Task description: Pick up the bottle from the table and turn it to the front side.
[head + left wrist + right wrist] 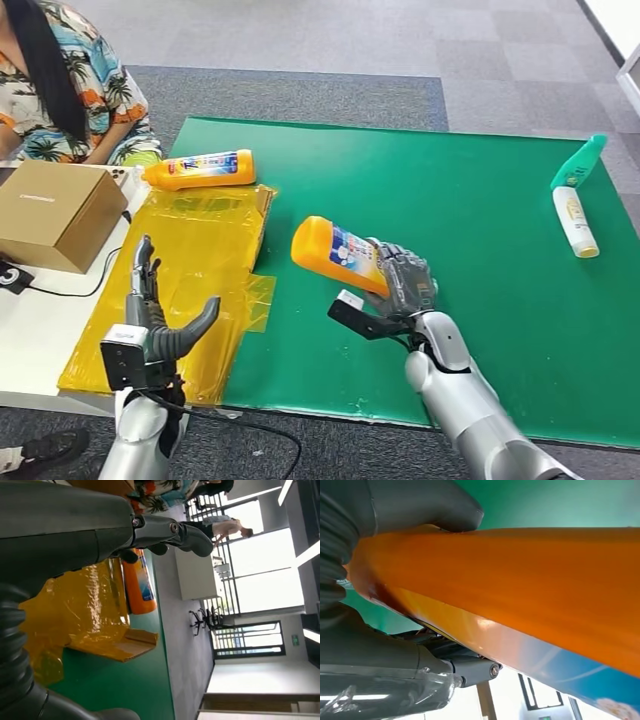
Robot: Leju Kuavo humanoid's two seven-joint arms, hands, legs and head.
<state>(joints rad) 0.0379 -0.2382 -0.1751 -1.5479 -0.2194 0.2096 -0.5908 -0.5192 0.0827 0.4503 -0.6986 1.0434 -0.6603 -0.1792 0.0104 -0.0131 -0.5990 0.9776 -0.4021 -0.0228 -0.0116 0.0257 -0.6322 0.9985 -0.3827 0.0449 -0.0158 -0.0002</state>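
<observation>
A green mat (468,260) is covering the table and is lying over a grey carpeted floor (340,40). At the mat's left side a crumpled yellow plastic sheet (196,270) is spreading out, with a second orange bottle (202,169) lying on its side at the sheet's far edge. A cardboard box (56,212) is sitting on a white surface beside the sheet, and a person in a patterned shirt (68,85) is sitting behind it. Near the mat's far right edge a white bottle (575,221) and a green bottle (580,162) are lying close together.

The right hand (404,280) is gripping the orange bottle (340,255), holding it tilted just above the mat near the middle. The left hand (155,310) is hovering over the yellow sheet with fingers apart, holding nothing.

The left wrist view is showing a room the head view is missing: tall windows (264,570), dark office chairs (205,617) and a white partition. The right wrist view is showing the bottle's orange side (516,575) pressed against the thumb (425,505); a blue patch at its edge is probably the label, though it is blurred.
</observation>
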